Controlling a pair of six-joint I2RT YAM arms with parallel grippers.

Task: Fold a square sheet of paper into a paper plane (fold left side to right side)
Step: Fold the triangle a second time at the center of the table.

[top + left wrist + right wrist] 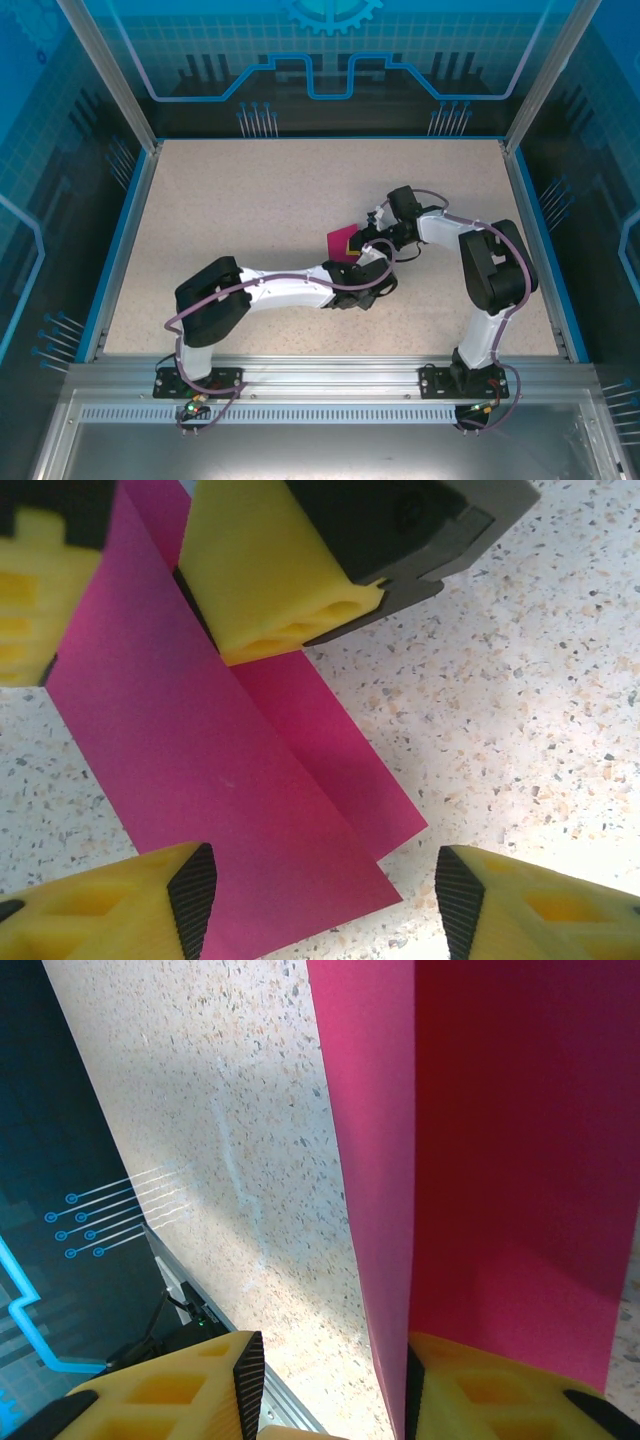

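The magenta-pink square sheet of paper [343,242] sits a little right of the centre of the speckled table [230,200], and both arms reach in to that spot. In the left wrist view the sheet is folded over into two layers, and the upper layer casts a shadow on the lower one (so it is not pressed flat). The left gripper [320,890] is spread wide: a corner of the sheet lies in the gap and nothing is pinched. The right gripper [335,1370] stands partly apart, with bare table showing between its yellow fingers [180,1390]. The raised paper leans against the inner face of one finger only, and the other finger is clear of it.
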